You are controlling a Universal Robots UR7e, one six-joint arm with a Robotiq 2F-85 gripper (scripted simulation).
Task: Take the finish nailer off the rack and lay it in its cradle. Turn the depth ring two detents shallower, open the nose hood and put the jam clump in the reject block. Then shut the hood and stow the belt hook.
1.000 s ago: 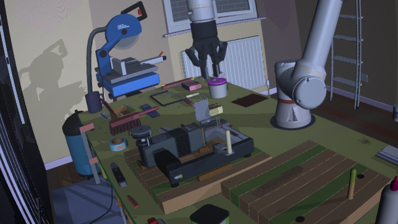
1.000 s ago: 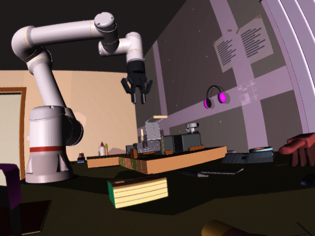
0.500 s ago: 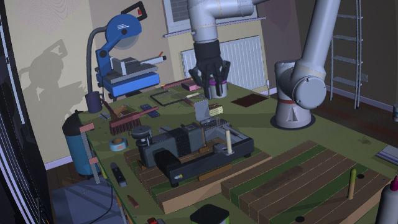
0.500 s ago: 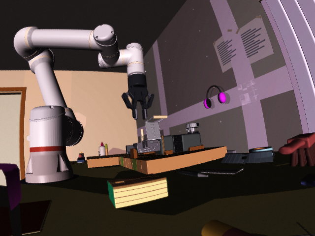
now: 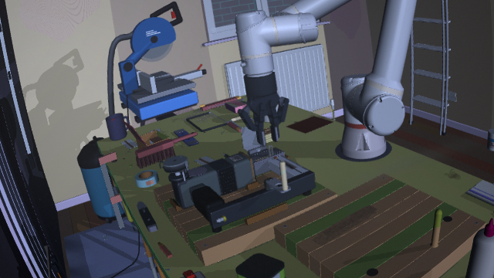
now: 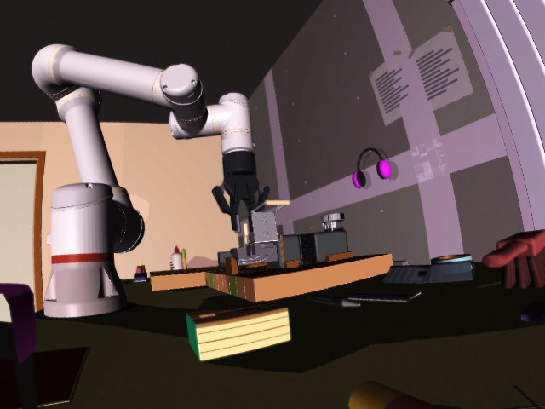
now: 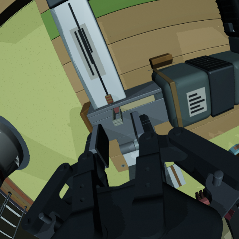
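The nose hood (image 7: 89, 53) (image 5: 250, 139) (image 6: 264, 226) of the finish nailer stands raised as a pale grey flap, and my gripper (image 7: 121, 131) (image 5: 267, 137) (image 6: 241, 225) hangs just above the uncovered nose channel, open and empty. A small striped jam clump (image 7: 117, 118) sits in the channel slot below the hood's hinge. The dark nailer body (image 5: 227, 177) (image 7: 200, 91) (image 6: 312, 246) lies in its black cradle (image 5: 262, 193) on the wooden pallet. Its round depth ring (image 5: 175, 164) (image 6: 332, 218) is at the far end from the nose.
A blue tank (image 5: 96, 181) stands on the floor beside the bench's left edge. A blue mitre saw (image 5: 154, 77) stands at the back. A brush (image 5: 156, 152), a tape roll (image 5: 146, 178) and a peg (image 5: 284, 175) lie around the cradle. Slatted boards (image 5: 366, 224) fill the right.
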